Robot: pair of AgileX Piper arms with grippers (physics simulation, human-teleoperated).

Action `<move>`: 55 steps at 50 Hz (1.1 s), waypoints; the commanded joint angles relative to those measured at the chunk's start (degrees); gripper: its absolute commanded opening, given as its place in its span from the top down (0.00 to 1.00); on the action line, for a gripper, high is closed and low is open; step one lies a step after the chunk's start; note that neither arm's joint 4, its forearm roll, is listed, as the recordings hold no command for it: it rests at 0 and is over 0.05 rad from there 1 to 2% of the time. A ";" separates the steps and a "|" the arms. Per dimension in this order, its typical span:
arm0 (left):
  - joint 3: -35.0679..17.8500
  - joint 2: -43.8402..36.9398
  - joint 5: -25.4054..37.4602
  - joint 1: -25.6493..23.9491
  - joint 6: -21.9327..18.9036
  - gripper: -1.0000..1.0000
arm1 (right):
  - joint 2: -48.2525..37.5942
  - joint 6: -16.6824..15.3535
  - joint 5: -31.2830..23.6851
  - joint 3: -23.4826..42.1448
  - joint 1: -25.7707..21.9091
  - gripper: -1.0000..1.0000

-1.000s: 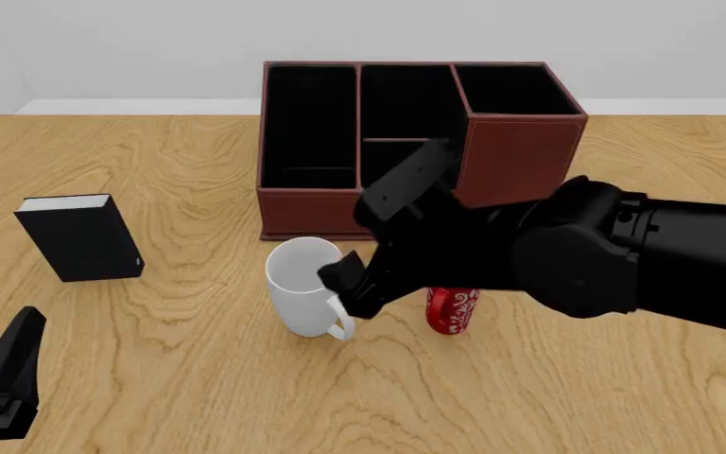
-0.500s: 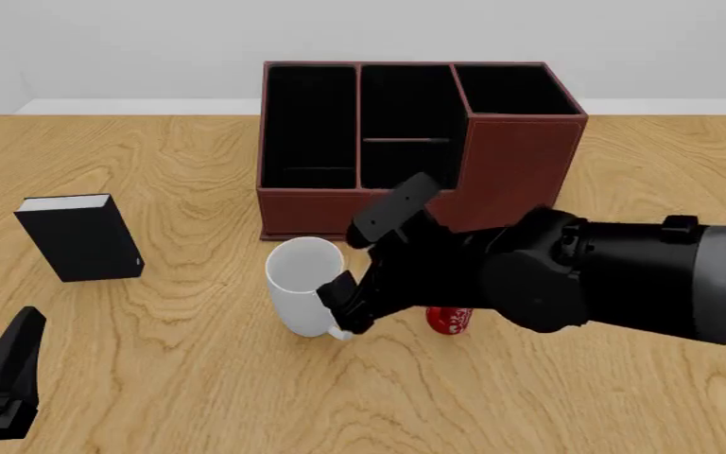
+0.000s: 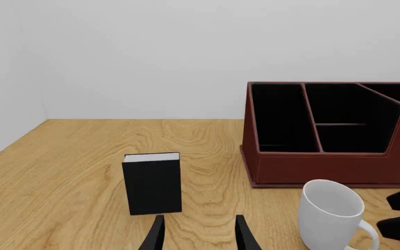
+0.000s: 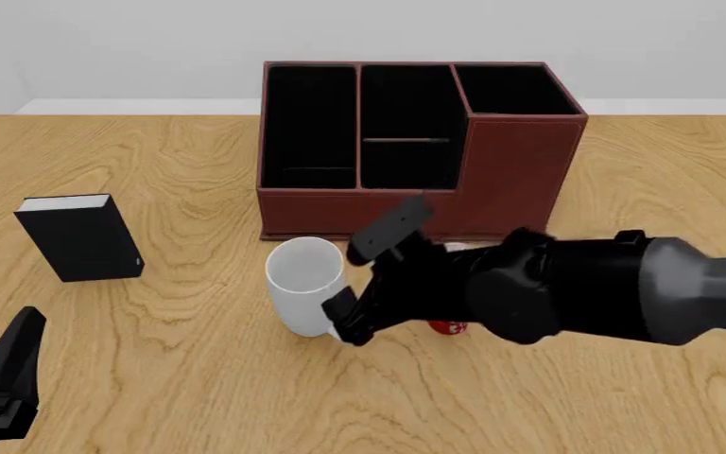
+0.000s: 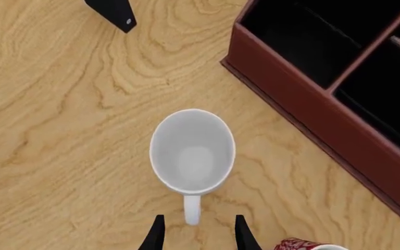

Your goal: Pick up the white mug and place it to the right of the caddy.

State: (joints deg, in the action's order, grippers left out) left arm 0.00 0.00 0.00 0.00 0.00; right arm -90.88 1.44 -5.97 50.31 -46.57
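Observation:
The white mug stands upright in front of the caddy, a reddish-brown box with black compartments. My right gripper is low at the mug's near right side, where the handle is. In the right wrist view the mug is seen from above, and its handle points into the gap of the open right gripper; the fingertips are not closed on it. My left gripper rests open at the table's near left corner, far from the mug.
A red patterned mug stands just right of the white mug, mostly hidden under my right arm. A small black book stands upright at the left. The caddy's front wall is close behind the white mug.
My right arm has dropped lower and settled against the white mug's handle side, covering more of the red mug. The mug, caddy, book and left arm have not moved.

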 commanded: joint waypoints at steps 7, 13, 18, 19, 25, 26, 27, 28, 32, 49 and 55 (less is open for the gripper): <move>0.00 0.00 0.00 0.00 0.00 0.00 | -4.49 0.01 1.54 1.04 -0.95 0.00; 0.00 0.00 0.00 0.00 0.00 0.00 | -5.17 0.02 1.83 1.06 -0.69 0.00; 0.00 0.00 0.00 0.00 0.00 0.00 | -6.02 0.43 2.44 0.93 -0.78 0.00; 0.00 0.00 0.00 0.00 0.00 0.00 | -6.45 0.66 2.66 0.92 -0.84 0.00; 0.00 0.00 0.00 0.00 0.00 0.00 | -7.08 1.18 2.98 1.00 -1.06 0.00; 0.00 0.00 0.00 0.00 0.00 0.00 | -7.28 1.30 3.06 1.05 -1.12 0.00; 0.00 0.00 0.00 0.00 0.00 0.00 | -7.45 1.28 3.18 1.04 -1.14 0.00; 0.00 0.00 0.00 0.00 0.00 0.00 | -7.76 1.45 3.29 1.14 -1.28 0.00; 0.00 0.00 0.00 0.00 0.00 0.00 | -8.38 1.40 3.56 1.22 -1.28 0.00; 0.00 0.00 0.00 0.00 0.00 0.00 | -9.95 2.24 4.30 1.32 -1.61 0.00; 0.00 0.00 0.00 0.00 0.00 0.00 | -10.24 2.17 4.82 0.92 -1.42 0.00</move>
State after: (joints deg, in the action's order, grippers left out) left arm 0.00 0.00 0.00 0.00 0.00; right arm -100.44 3.47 -1.79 51.51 -48.06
